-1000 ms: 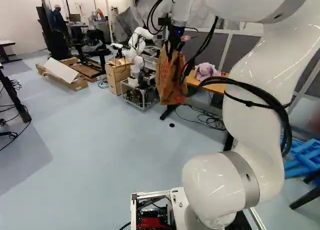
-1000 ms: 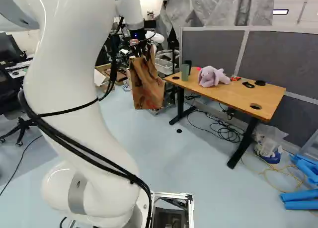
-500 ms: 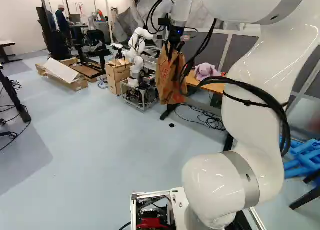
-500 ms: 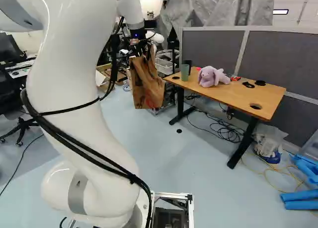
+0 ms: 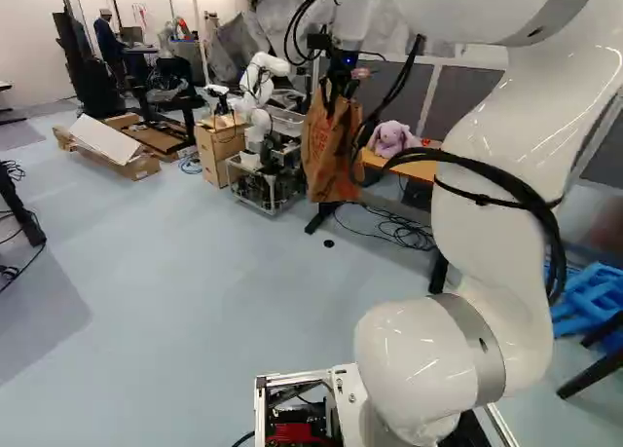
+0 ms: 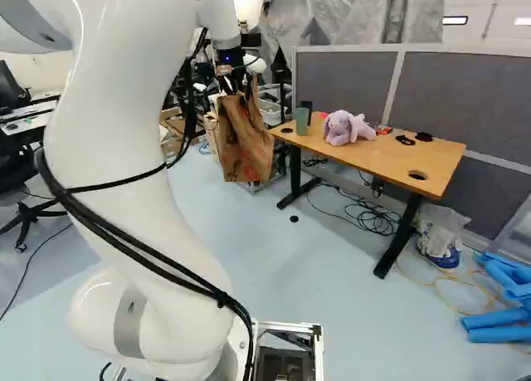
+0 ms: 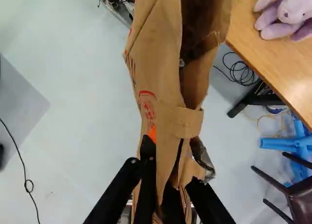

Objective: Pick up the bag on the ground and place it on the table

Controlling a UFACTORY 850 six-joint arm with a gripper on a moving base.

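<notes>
Brown paper bag (image 6: pixel 243 144): held aloft over the blue-grey floor (image 6: pixel 307 273), at the left end of the table, mouth upward and a little tilted.
Black two-finger gripper (image 5: pixel 339 87): closed on the bag near its top edge, one finger on each side, an orange pad showing against the paper.
Bag from gripper: most of it hangs below the fingertips; in the wrist view its open mouth spreads ahead of them.
Wood-topped table with black legs (image 6: pixel 398 157): right of the bag; the bag is beside it, not set on it; whether they touch, I cannot tell.
Lilac plush rabbit (image 6: pixel 344 129): on the table, towards its far-left end.
Grey-green cup (image 6: pixel 301 120): left of the rabbit, on the tabletop.
Coiled black cable (image 6: pixel 375 219): on the floor beneath the table.
</notes>
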